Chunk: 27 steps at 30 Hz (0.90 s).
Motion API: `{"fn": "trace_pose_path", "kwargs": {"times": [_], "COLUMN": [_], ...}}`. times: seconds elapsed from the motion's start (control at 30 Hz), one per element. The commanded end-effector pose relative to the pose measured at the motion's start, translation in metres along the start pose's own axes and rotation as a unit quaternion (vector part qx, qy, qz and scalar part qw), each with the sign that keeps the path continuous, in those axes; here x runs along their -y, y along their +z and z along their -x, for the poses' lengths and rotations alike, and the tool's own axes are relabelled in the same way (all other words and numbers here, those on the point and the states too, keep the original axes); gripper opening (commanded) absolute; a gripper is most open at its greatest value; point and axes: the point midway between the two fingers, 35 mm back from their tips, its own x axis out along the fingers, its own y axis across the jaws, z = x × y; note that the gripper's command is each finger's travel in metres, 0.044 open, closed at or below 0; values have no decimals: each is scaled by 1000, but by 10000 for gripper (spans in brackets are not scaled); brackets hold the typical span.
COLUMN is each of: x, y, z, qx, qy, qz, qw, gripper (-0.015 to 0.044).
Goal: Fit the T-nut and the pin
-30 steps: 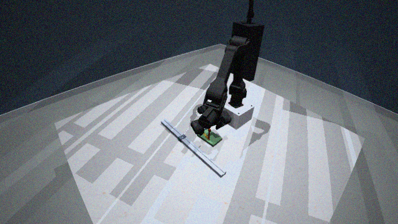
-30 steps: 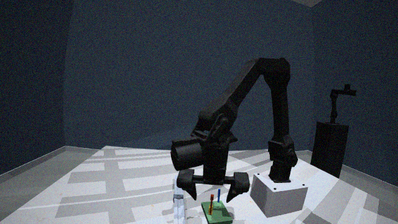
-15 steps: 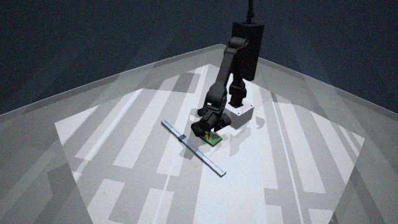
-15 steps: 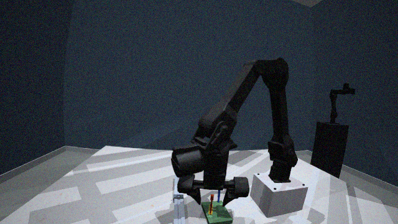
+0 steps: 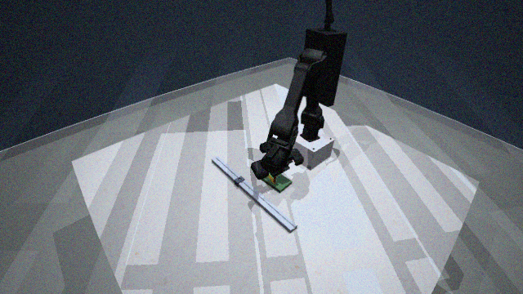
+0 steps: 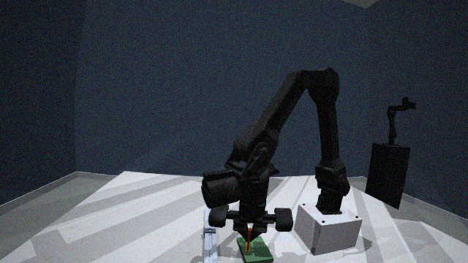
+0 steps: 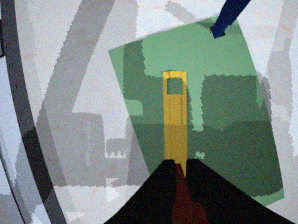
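Robotics lab, arm on pedestal (image 6: 356, 239)

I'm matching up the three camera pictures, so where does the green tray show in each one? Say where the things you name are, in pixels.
Top: the green tray (image 5: 283, 184) (image 6: 260, 253) (image 7: 235, 165) is just below centre, partly under the gripper (image 5: 273, 178) (image 6: 248, 239) (image 7: 180, 169).
Exterior: bottom edge, slightly right of centre.
Wrist: fills the middle and right.
Shared landmark: the metal rail (image 5: 270, 206) (image 6: 210, 245) (image 7: 44, 175), left of the tray in each.

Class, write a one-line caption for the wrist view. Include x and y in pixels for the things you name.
Above the green tray (image 5: 283, 187) (image 6: 261, 256) (image 7: 230, 100), the gripper (image 5: 273, 176) (image 6: 248, 239) (image 7: 180, 169) grips the T-nut's orange handle (image 6: 249, 231) (image 7: 186, 197); the blue pin (image 7: 230, 17) stands near a corner.
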Motion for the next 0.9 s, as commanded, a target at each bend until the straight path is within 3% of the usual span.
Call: {"fn": "trace_pose_path", "kwargs": {"times": [0.0, 0.87], "x": [-1, -4], "y": [0, 6], "z": [0, 29], "qx": [1, 1], "qy": [2, 2], "qz": [-1, -1], "qw": [1000, 1000], "gripper": [-150, -150]}}
